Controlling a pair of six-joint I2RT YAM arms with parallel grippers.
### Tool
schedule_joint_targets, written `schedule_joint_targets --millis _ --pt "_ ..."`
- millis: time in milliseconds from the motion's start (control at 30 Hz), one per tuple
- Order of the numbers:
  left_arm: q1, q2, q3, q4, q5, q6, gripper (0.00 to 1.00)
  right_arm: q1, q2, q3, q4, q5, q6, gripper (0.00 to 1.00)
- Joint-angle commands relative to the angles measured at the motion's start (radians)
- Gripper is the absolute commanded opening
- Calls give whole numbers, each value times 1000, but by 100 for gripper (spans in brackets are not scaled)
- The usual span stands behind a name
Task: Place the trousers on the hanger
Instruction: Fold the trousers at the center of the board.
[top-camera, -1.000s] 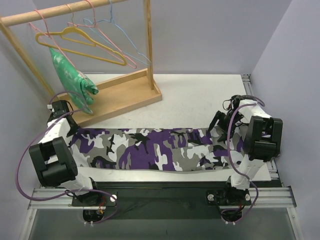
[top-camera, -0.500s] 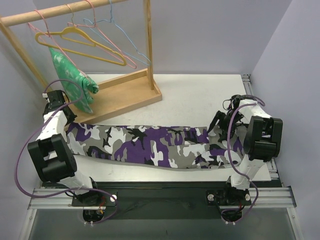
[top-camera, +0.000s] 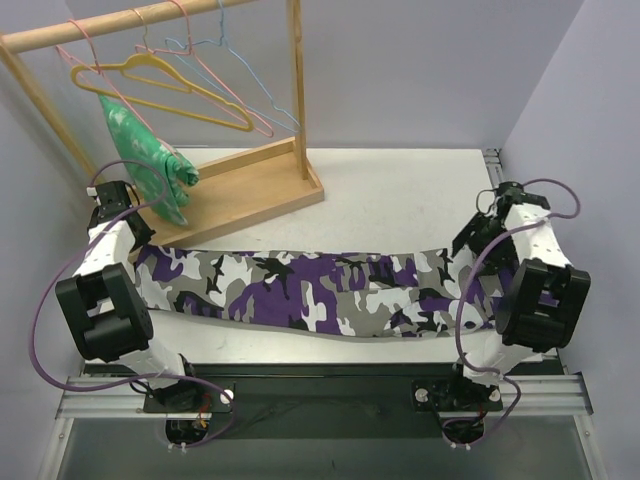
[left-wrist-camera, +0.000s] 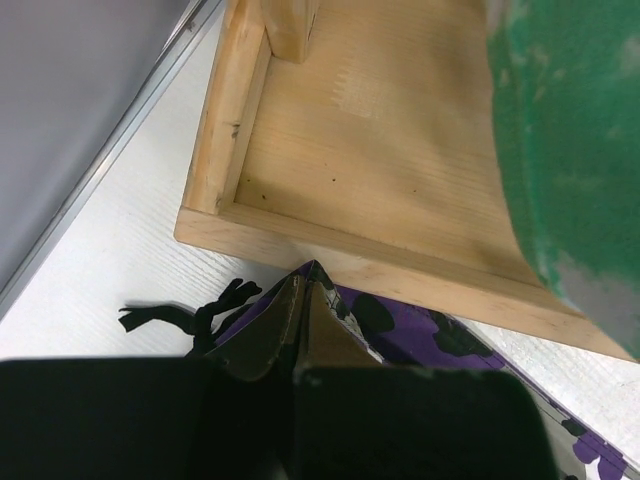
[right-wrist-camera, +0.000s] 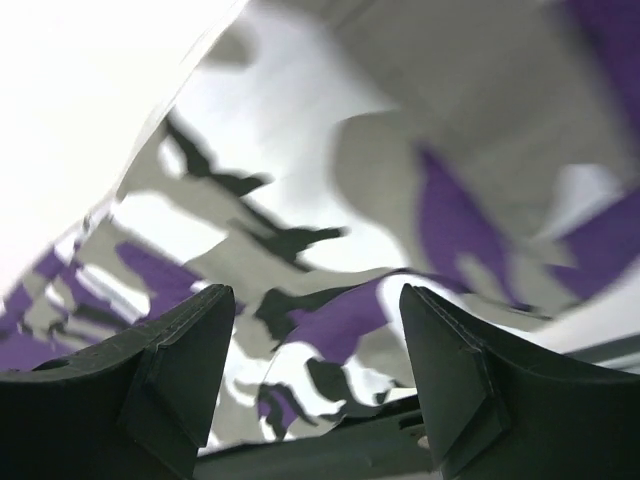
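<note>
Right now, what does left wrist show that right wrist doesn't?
Left wrist only: the rack's wooden base, the green garment at the right edge, bare table with a black drawstring lying on it, and the left gripper shut on a corner of cloth.
Right wrist only: the right gripper, jaws open above blurred cloth.
Both: the trousers, whose camouflage fabric fills most of the right wrist view.

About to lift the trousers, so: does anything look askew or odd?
Only the left gripper pinches the trousers, at the end by the wooden rack base. The right gripper has its jaws open at the other, rumpled end.
</note>
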Motion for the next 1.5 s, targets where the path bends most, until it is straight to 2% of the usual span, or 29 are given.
schedule_joint_targets --millis 0,167,233,367,567,867,1033,1067,1100,1133,1200,1467 --pt "15 -7 7 103 3 -15 0 -111 -90 5 -52 217 31 68" --pt "32 -7 10 143 12 -36 0 -304 -153 -69 -37 237 41 70" --pt "37 -14 3 168 11 -46 0 -388 -183 -87 -6 225 19 76" --pt "52 -14 -3 197 51 -55 0 -488 -193 -112 17 217 7 78" --pt "55 28 7 218 104 -65 0 -519 -194 -158 72 248 -10 78" --pt "55 45 44 244 112 -101 0 -519 -207 -244 170 291 -22 78" --pt "55 103 87 189 98 -99 1 -516 -202 -297 254 298 -34 77" --pt "55 106 93 177 98 -101 14 -518 -205 -311 268 298 -41 77" --pt "55 102 93 160 97 -101 41 -518 -205 -320 296 300 -45 77" --pt "55 95 90 153 88 -101 55 -518 -208 -330 313 300 -57 77" --pt "54 68 84 125 81 -99 72 -518 -214 -363 371 298 -67 78" --pt "8 -112 -3 30 43 -116 81 -519 -225 -461 521 308 -125 78"
